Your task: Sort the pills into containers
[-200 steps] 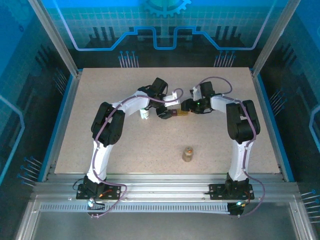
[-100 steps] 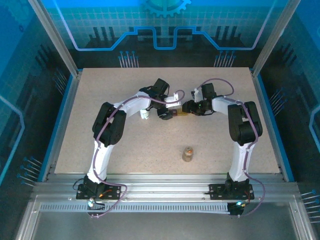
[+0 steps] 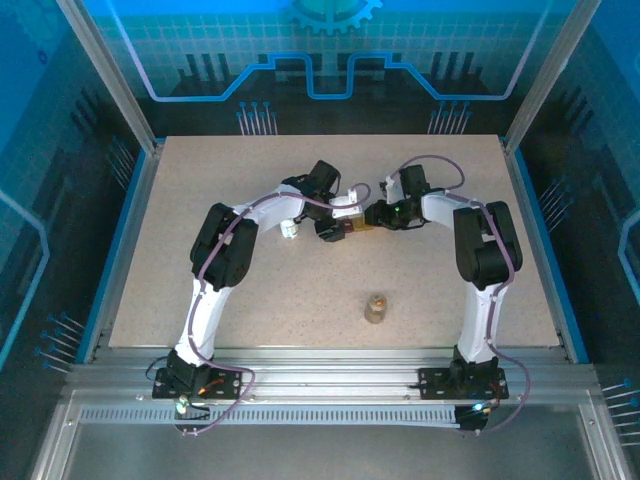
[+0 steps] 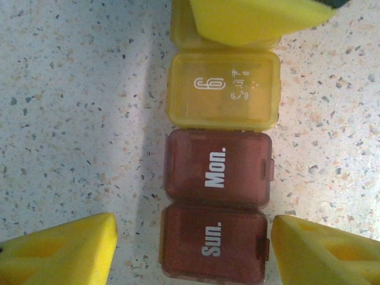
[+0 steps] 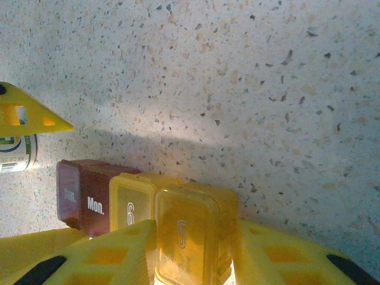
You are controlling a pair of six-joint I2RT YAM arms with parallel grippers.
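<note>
A row of small lidded containers lies between my two grippers. In the left wrist view it runs from dark red "Sun." and "Mon." to yellow "6". My left gripper is open and straddles the "Sun." box with a gap on its left side. The right gripper is shut on the end yellow box "5", a finger against each side. Beside it are yellow "6" and dark red "Mon.". The pills are hidden.
A white bottle with green on its label stands just left of the left gripper. A small amber bottle stands alone toward the near edge, in front of the right gripper. Speckled tabletop lies all round.
The right gripper's fingers have closed in onto the end yellow box. The left arm has edged slightly to the right, its jaws unchanged.
</note>
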